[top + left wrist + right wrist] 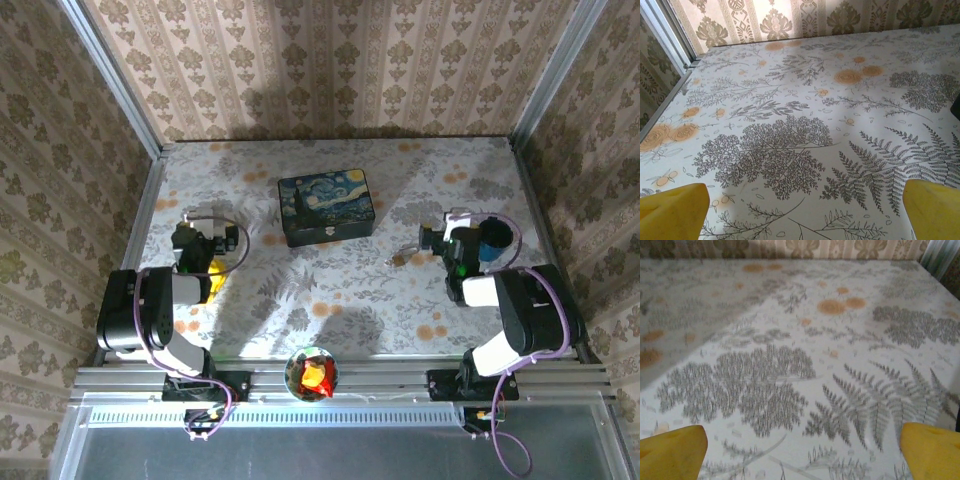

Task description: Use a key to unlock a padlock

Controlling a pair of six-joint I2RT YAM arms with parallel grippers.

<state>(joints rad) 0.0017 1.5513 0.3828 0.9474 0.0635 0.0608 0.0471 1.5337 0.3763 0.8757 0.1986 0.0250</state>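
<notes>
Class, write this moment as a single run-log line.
left gripper: open, empty | right gripper: open, empty | padlock: on table, not held

left tool (pixel 804 212) yellow-fingered, table (pixel 790 95) fern-printed

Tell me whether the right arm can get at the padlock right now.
Probably yes. The padlock lies on bare tablecloth just left of the right gripper, whose jaws are wide open, with nothing between them. The painted box sits farther left, out of the way.
</notes>
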